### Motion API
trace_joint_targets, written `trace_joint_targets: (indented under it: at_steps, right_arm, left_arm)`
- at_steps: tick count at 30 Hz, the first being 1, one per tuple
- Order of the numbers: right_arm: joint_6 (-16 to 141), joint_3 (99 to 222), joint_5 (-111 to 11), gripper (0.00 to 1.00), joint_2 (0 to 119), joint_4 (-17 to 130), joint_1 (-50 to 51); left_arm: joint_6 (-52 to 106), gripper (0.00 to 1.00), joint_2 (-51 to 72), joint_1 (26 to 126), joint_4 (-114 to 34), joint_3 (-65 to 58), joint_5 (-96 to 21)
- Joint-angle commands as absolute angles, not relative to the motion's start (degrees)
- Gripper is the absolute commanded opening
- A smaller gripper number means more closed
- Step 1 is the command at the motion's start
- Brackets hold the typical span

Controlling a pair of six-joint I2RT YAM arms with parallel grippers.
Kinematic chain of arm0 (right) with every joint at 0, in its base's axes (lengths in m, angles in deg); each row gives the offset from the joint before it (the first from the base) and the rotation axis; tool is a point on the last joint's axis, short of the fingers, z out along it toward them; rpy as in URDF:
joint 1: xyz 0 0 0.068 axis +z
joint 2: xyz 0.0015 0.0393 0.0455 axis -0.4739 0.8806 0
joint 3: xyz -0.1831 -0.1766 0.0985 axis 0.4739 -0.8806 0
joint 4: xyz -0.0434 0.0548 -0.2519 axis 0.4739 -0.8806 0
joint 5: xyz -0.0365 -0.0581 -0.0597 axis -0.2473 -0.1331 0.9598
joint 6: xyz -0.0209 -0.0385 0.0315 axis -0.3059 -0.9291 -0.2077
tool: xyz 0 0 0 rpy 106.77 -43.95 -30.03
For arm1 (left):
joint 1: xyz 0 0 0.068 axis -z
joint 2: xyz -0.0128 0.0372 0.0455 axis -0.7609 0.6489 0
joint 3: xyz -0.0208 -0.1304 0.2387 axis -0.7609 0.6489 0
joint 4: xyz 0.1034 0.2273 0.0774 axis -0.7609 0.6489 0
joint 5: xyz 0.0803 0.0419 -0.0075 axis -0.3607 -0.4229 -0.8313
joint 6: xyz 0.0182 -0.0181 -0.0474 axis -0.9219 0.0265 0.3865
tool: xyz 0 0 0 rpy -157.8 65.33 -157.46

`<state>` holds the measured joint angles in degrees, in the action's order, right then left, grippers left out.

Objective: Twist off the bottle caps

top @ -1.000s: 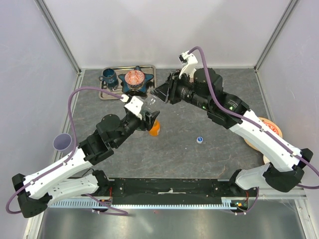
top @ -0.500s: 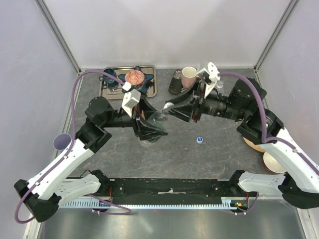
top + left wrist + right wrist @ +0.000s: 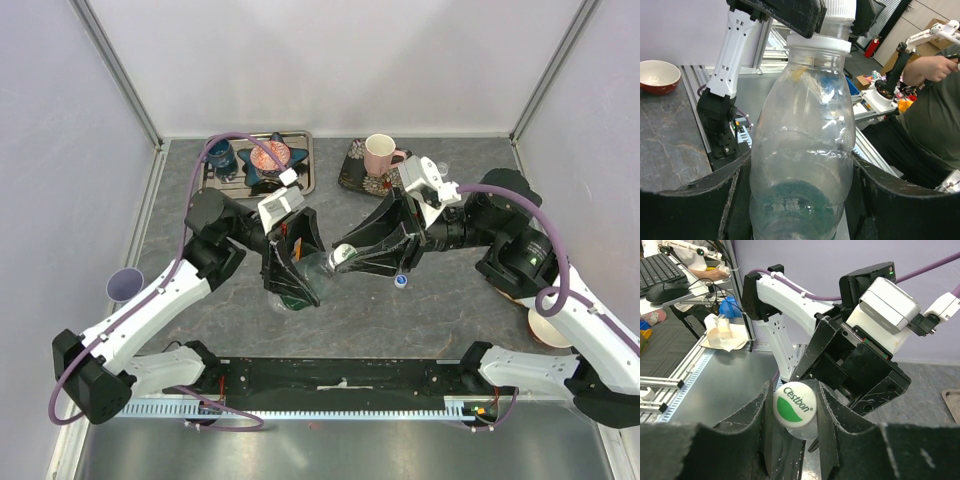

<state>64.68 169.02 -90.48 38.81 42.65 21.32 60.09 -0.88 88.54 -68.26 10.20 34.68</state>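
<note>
Right pincer (image 3: 795,412): I had it narrowed onto the white-and-green cap (image 3: 791,402), one finger pressed on each side of the cap.
Left pincer (image 3: 800,205): it was clamped round the lower body of the clear bottle (image 3: 805,145), its dark fingers (image 3: 685,205) against both flanks.
Bottle: it was held between the two arms over the middle of the table (image 3: 450,310), tipped on its side with the neck toward the right arm. The cap was seated on the neck.
Blue cap (image 3: 400,281): it lay loose on the table just beside the right pincer.
Table: I saw a dark grey slab with pale stone-like veins.
Back of table: a metal tray (image 3: 305,180) carried a blue mug (image 3: 220,155). To its right stood a pink mug (image 3: 380,152).
Left edge: a purple cup (image 3: 124,284).
Right edge: plates (image 3: 548,328), half hidden under the right arm. A bowl (image 3: 657,75) showed in the left wrist view.
Room: pale lilac walls (image 3: 340,70) closed in three sides. Beyond the near edge, the wrist views showed a keyboard (image 3: 662,262) on a desk and a seated person (image 3: 935,105).
</note>
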Motion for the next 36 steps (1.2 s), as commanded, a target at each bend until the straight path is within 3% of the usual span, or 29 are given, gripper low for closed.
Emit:
trace_joint_targets:
  at_steps: [1,6,17,18,20,21,24,28,36]
  right_arm:
    - [64.5,167.3,-97.8,0.0,35.9,40.7,21.9]
    - [66.7,169.3,-89.5,0.0,34.2,42.5,21.9]
    - [69.7,168.8,-52.3,0.0,28.6,44.3,21.9]
    - [69.7,168.2,-43.3,0.0,28.7,42.4,21.9]
    - [70.4,166.6,-33.4,0.0,29.8,35.0,21.9]
    - [71.2,163.0,-23.0,0.0,30.1,32.9,21.9]
    - [74.9,149.4,-11.1,0.0,29.3,30.8,21.9]
    - [82.3,136.2,-15.7,0.0,31.2,33.5,21.6]
    - [88.4,125.2,-20.2,0.0,42.3,40.8,21.6]
  left_arm:
    - [65.7,0.49,-0.4,85.9,-74.3,9.8,32.9]
    - [61.5,0.49,-0.5,84.9,-69.2,10.0,31.7]
    - [49.3,0.49,-2.6,84.9,-55.7,11.0,27.5]
    - [48.2,0.49,-3.4,84.9,-54.5,10.9,26.7]
    - [43.4,0.5,-5.0,84.9,-49.0,10.8,21.8]
    - [41.8,0.5,-7.1,84.9,-46.7,11.1,19.1]
    - [34.9,0.5,-11.0,84.9,-39.3,13.2,4.9]
    - [31.8,0.5,-19.3,84.9,-36.8,18.5,-9.5]
    - [31.8,0.51,-26.7,84.9,-35.3,24.4,-16.2]
